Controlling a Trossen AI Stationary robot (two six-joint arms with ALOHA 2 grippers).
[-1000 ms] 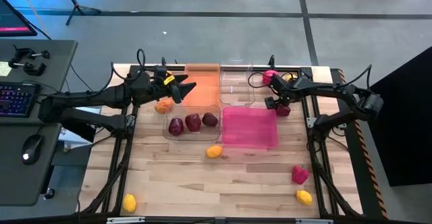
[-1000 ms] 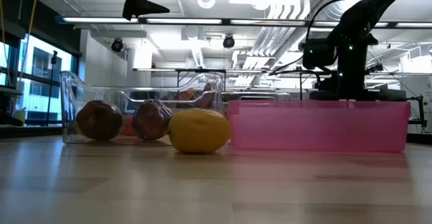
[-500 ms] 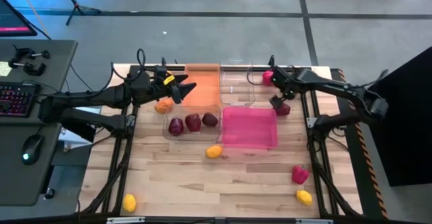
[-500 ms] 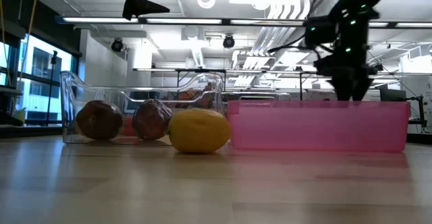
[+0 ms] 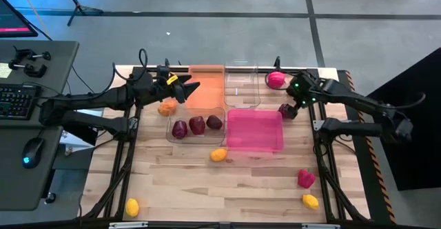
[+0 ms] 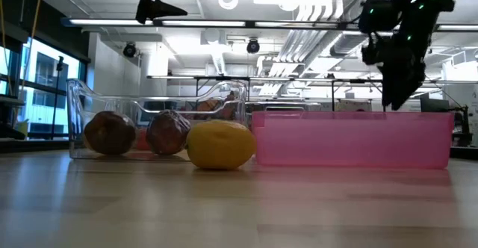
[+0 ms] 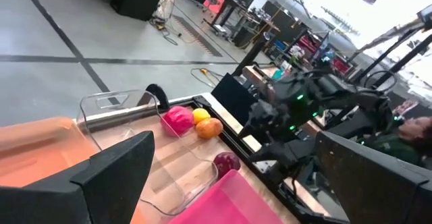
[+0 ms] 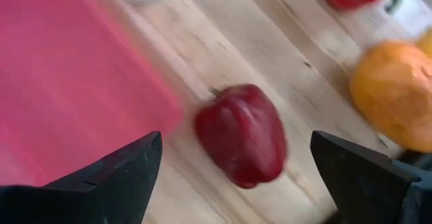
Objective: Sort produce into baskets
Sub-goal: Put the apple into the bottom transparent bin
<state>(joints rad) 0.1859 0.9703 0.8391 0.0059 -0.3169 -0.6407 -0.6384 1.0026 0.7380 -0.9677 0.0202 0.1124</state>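
Note:
My right gripper [image 5: 286, 107] is open and hangs over a dark maroon pepper [image 8: 241, 143]. The pepper lies on its side on the table beside the pink basket's [image 5: 255, 130] far right corner; my fingers stand on either side of it, above it. My left gripper [image 5: 194, 87] is open and empty above the translucent orange basket [image 5: 207, 87]. A clear basket [image 5: 196, 125] holds three maroon pieces. A second clear basket [image 5: 241, 85] stands at the far edge.
A pink fruit [image 5: 275, 79] and an orange one [image 8: 395, 99] lie at the far right. An orange piece [image 5: 167, 108], a yellow-orange one [image 5: 218, 155], a yellow one [image 5: 131, 206], a pink-red one [image 5: 306, 178] and a yellow one [image 5: 311, 201] lie loose on the table.
My right arm has swung toward the table's right edge and turned, and its gripper has shifted a little to the right while staying over the maroon pepper. The pink fruit at the far edge has come into view from under the arm.

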